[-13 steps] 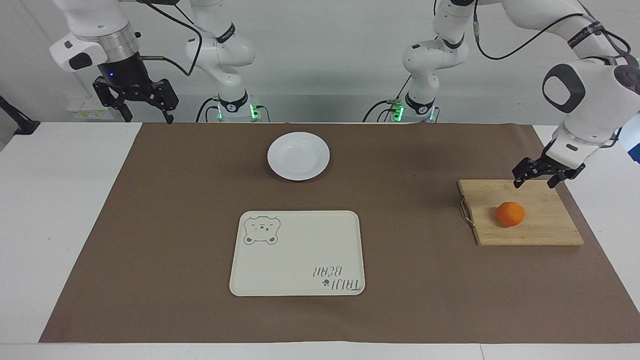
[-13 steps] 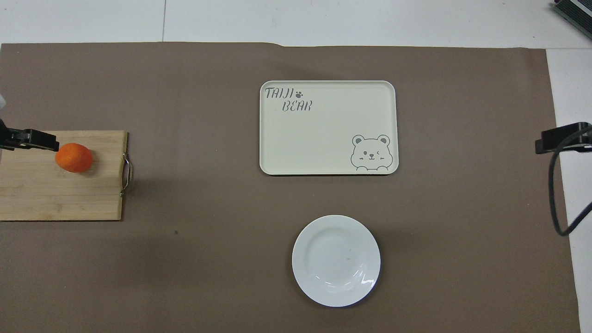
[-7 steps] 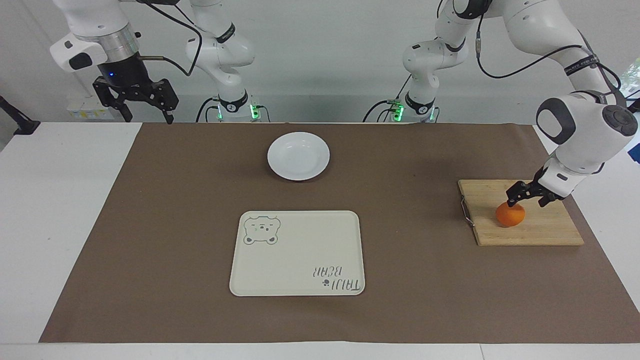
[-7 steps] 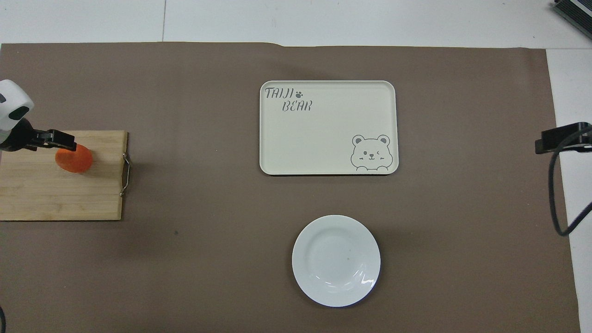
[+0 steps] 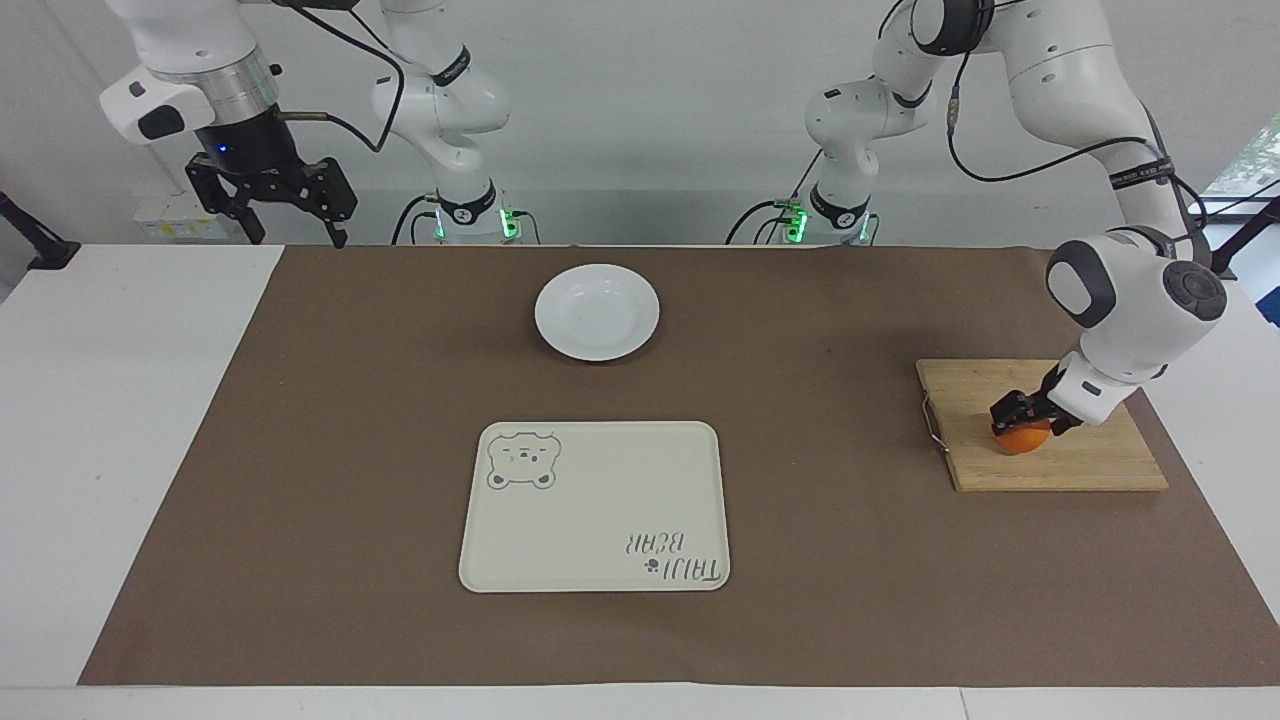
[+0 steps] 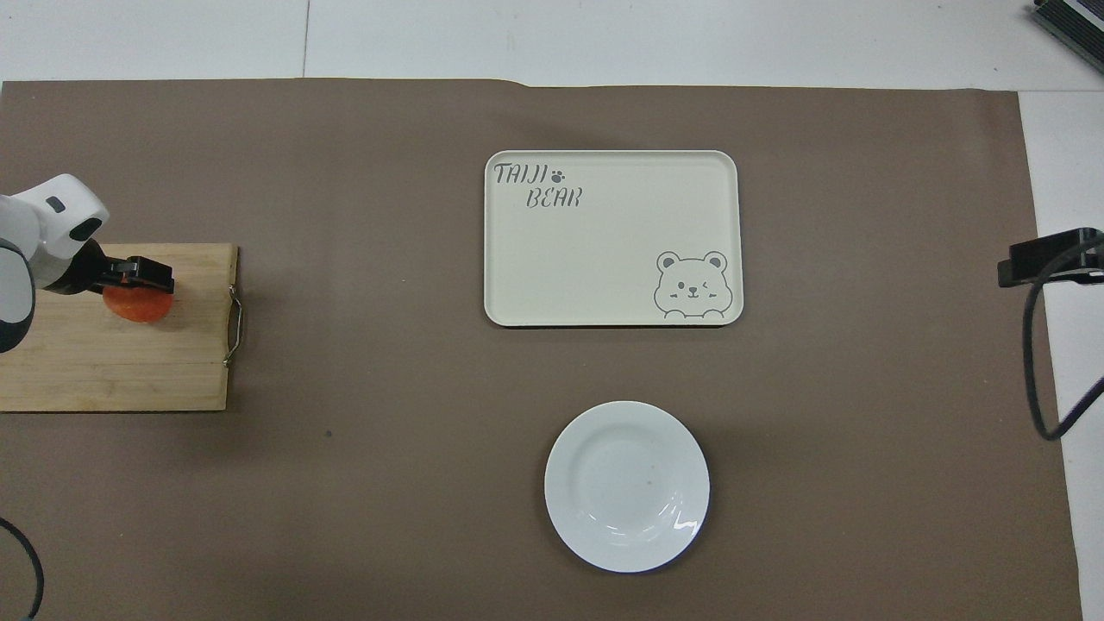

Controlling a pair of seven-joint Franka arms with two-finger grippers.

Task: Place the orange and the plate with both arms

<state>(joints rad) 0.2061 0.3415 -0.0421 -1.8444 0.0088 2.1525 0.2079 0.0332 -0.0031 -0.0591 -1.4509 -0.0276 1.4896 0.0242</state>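
Facing view shows the left gripper (image 5: 1022,421) low on the orange (image 5: 1020,440), which sits on the wooden board (image 5: 1090,462) at the left arm's end of the table; its fingers straddle the fruit, but whether they are pinching it I cannot tell. The right gripper (image 5: 288,205) waits in the air by its own end of the table, fingers spread. The plate (image 5: 597,311) lies between the two grippers, well apart from both, with the tray (image 5: 594,505) farther from the robots.

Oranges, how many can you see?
1. The orange sits on the wooden cutting board at the left arm's end of the table, with the left gripper down on it. None seems hidden.
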